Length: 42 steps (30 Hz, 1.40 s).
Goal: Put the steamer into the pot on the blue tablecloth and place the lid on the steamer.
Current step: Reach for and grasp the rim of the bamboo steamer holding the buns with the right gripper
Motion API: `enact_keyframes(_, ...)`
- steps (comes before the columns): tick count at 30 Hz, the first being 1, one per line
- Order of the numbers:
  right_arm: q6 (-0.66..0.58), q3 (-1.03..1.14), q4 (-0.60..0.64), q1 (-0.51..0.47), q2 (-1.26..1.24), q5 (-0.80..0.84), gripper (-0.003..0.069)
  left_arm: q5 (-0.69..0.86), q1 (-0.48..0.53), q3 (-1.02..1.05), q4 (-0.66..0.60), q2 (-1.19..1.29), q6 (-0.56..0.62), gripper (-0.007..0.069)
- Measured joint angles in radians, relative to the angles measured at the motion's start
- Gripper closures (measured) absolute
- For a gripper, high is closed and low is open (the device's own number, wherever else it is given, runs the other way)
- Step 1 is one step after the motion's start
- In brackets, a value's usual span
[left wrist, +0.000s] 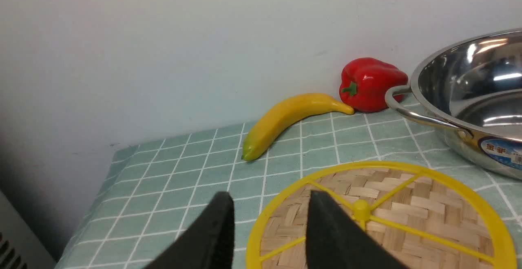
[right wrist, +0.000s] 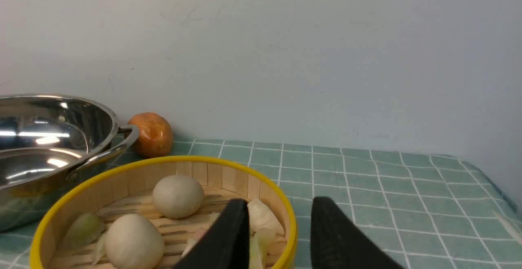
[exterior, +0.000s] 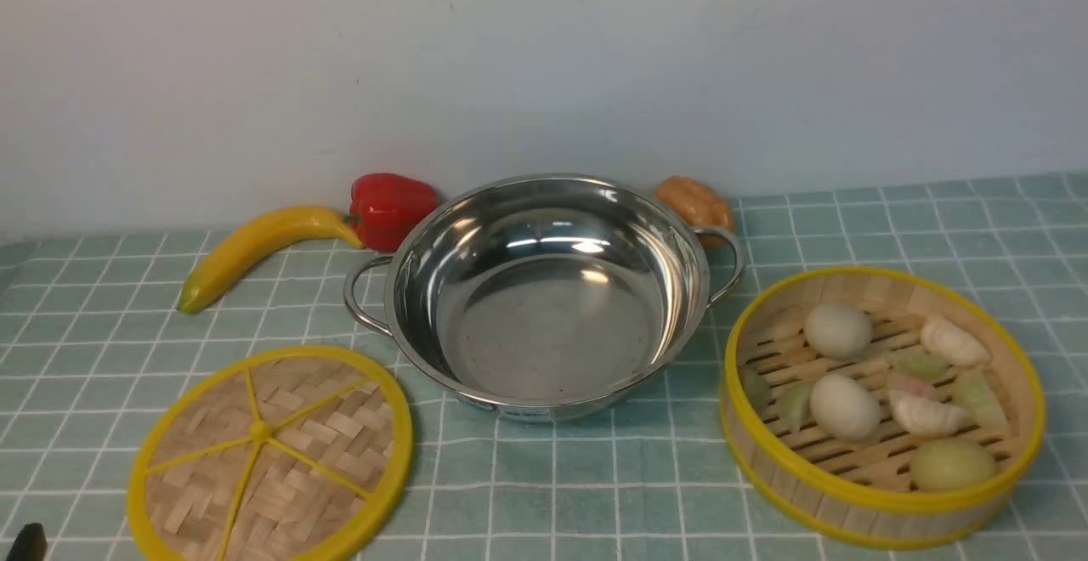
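The shiny pot (exterior: 544, 297) stands empty in the middle of the blue tablecloth (exterior: 612, 476). The steamer (exterior: 880, 404), with buns and dumplings inside, sits on the cloth at the right, apart from the pot. The lid (exterior: 270, 456) lies flat at the front left. My left gripper (left wrist: 269, 201) is open and empty, its jaws short of the lid. My right gripper (right wrist: 279, 208) is open and empty, its jaws short of the steamer. Only a dark tip (exterior: 27, 541) of the left gripper shows in the front view.
A banana (exterior: 255, 251) and a red pepper (exterior: 389, 208) lie behind the pot at the left, against the wall. A brown walnut-like ball (exterior: 693, 201) sits behind the pot's right handle. The cloth's left edge (left wrist: 104, 179) and right edge (right wrist: 493, 187) show in the wrist views.
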Motion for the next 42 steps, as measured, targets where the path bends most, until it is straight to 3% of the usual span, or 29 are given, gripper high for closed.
enact_keyframes(23, 0.004, 0.0, 0.004, 0.0, 0.0, 0.0, 0.0419, 0.0, 0.0, 0.0, 0.0, 0.0, 0.0, 0.0382)
enact_keyframes(27, 0.07, 0.0, 0.096, 0.0, 0.0, -0.049, 0.0419, -0.012, 0.0, 0.0, 0.026, 0.0, -0.003, 0.0382)
enact_keyframes(32, 0.201, 0.0, 0.252, 0.0, 0.0, -0.162, 0.0419, -0.161, 0.0, 0.001, -0.116, 0.0, -0.15, 0.0382)
enact_keyframes(37, 0.258, 0.0, 0.352, 0.0, 0.0, -0.317, 0.0419, -0.362, 0.0, 0.001, -0.335, 0.0, -0.413, 0.0382)
enact_keyframes(42, 0.271, 0.0, 0.366, 0.0, 0.0, -0.452, 0.0419, -0.481, 0.0, 0.001, -0.37, 0.0, -0.446, 0.0382)
